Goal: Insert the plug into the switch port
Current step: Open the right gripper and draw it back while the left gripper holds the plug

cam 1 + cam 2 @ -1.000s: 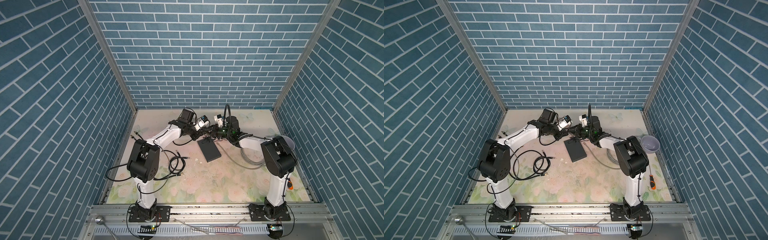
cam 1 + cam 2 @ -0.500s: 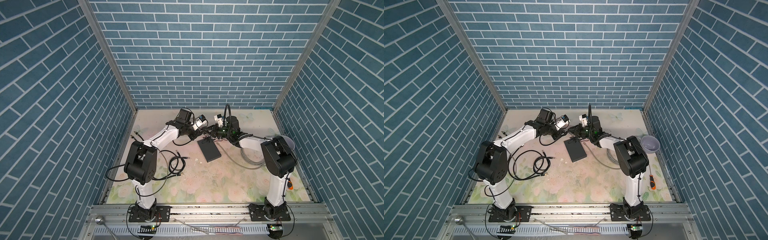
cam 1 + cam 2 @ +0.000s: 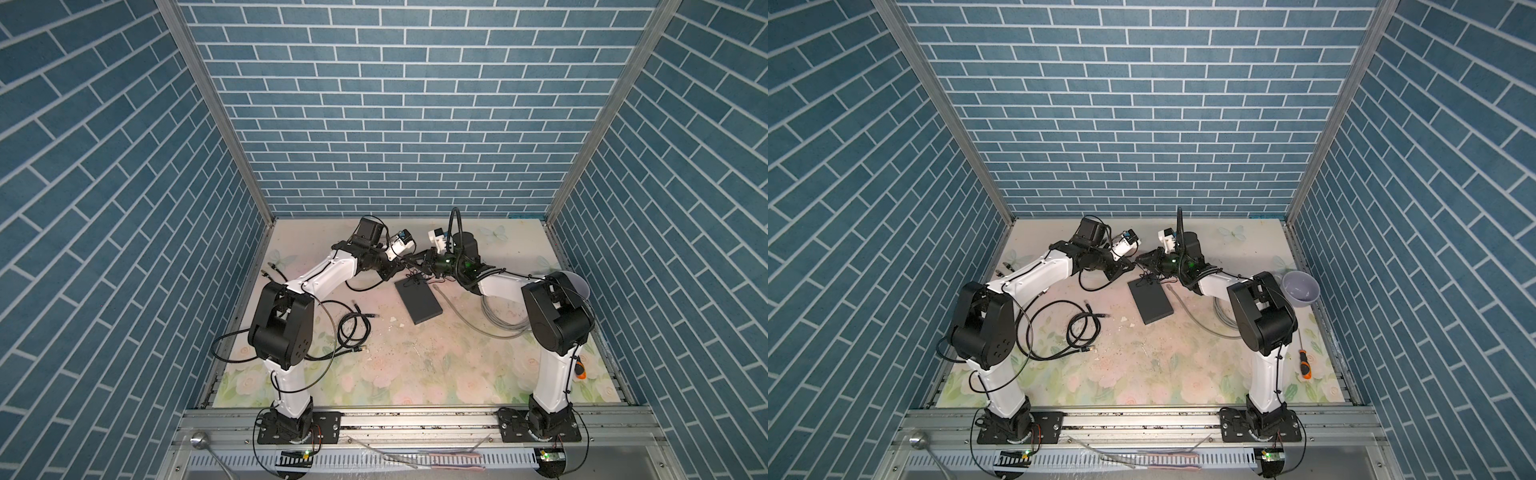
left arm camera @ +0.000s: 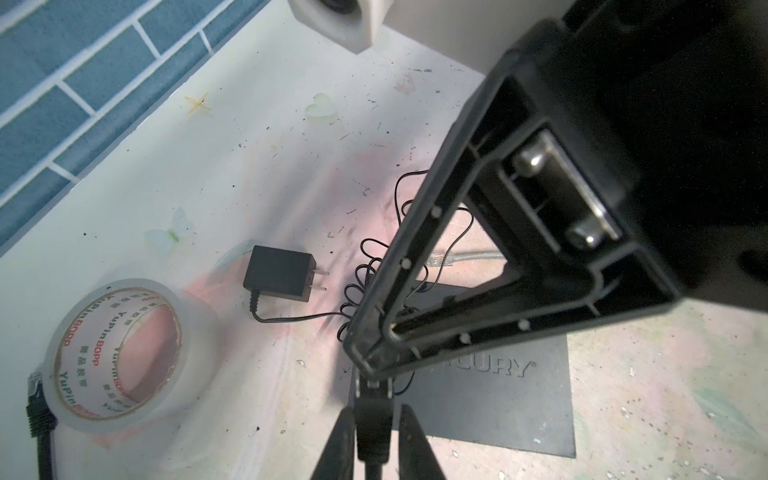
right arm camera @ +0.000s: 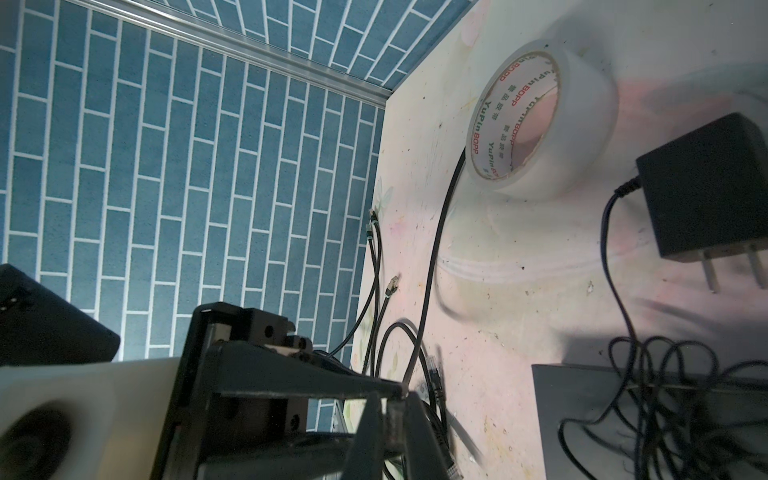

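The left claw is clamped on the black boot of the network plug, whose clear nose pokes out ahead of the fingers. The right claw has its fingers together right at that nose and appears to be pinching it too. So the plug hangs in the air between the two, above the far end of the switch. To me this looks like a re-grip, and the thing to get right is that only one claw lets go. It should do so only once the other has the plug square, nose free of the fingers and pointing at a socket. I can't make out the sockets from any angle, because the far edge of the switch is hidden behind the claws. The switch lies flat on the worktop. A tangle of thin black cord from the power adapter is heaped over that same far end. The approach should therefore come in low and straight along the socket's line without snagging a loop. The box looks light and may slide, so the free claw would do well to brace its opposite edge. A tape roll and a grey cable lie nearby.
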Controlling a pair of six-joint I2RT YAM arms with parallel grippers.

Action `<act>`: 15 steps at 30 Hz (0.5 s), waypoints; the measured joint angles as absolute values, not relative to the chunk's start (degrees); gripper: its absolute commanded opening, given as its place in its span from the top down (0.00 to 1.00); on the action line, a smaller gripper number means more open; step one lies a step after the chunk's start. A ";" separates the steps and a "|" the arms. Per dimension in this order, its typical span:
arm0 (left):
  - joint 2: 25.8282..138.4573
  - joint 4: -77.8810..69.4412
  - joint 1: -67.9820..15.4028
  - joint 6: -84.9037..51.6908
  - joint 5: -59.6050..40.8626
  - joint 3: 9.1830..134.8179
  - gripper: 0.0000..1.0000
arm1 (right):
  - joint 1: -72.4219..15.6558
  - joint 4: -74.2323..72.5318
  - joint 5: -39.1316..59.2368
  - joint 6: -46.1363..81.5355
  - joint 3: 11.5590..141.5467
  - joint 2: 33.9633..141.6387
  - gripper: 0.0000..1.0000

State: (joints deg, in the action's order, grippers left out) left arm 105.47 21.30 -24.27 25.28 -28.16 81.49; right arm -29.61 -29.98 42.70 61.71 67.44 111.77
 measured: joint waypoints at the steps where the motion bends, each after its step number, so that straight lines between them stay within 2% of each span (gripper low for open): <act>1: 105.49 21.28 -24.27 25.28 -28.16 81.49 0.79 | -29.61 -30.02 42.72 61.71 67.44 111.77 0.96; 6: 105.49 21.12 -24.29 25.30 -28.16 81.52 0.75 | -29.61 -30.09 42.87 61.73 67.44 111.77 0.96; 15: 105.71 21.02 -24.27 25.06 -28.16 81.73 0.78 | -29.63 -30.52 43.03 61.98 67.46 111.77 0.97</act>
